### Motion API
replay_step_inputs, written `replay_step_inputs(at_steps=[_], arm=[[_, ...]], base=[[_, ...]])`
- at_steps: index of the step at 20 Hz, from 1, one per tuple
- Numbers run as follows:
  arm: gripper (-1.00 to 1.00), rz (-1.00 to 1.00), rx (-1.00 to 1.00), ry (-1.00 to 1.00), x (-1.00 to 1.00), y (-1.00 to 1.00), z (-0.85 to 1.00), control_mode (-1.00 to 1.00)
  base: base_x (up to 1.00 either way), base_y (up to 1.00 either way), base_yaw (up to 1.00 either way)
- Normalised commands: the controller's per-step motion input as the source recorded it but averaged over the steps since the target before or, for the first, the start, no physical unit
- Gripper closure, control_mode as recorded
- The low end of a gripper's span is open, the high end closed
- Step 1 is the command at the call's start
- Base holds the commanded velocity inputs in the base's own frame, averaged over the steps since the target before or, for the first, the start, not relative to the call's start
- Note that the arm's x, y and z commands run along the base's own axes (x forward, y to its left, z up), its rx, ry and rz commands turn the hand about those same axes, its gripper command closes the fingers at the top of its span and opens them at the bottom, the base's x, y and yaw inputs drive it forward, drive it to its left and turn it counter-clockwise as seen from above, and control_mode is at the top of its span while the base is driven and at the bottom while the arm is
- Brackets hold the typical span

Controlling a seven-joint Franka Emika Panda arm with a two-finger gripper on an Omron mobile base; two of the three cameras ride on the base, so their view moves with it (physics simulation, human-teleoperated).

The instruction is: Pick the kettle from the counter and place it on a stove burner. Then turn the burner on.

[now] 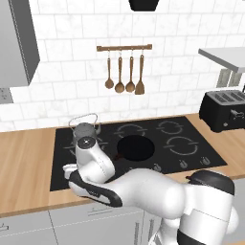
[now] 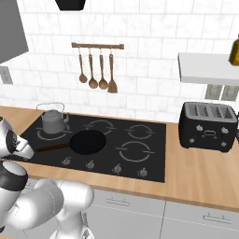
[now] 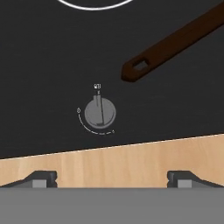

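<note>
Right base view: the squat dark grey metal kettle sits on the wide white-ringed stove burner at the black cooktop's back left, beside the black frying pan. In the hand view, the two-finger gripper hangs wide open and empty over the tan wood counter edge, near a grey round knob.

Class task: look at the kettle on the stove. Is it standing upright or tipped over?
Upright. The kettle sits flat on the black cooktop at its back left ring, its wire handle arching straight above the lid.
</note>
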Motion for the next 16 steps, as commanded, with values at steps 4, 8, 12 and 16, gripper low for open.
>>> replay_step_inputs(at_steps=[4, 8, 12, 16], arm=[[-1.0, 0.0, 0.05, -0.07, 0.09, 0.0, -0.18, -1.0], [-1.0, 0.0, 0.03, -0.07, 0.25, 0.0, -0.13, -1.0], [-1.0, 0.0, 0.0, 0.0, 0.29, 0.0, -0.05, -1.0], [-1.0, 0.0, 0.0, 0.0, 0.18, 0.0, 0.0, -1.0]], base=[[0.0, 0.0, 0.0], [0.0, 0.0, 0.0], [0.0, 0.0, 0.0], [0.0, 0.0, 0.0]])
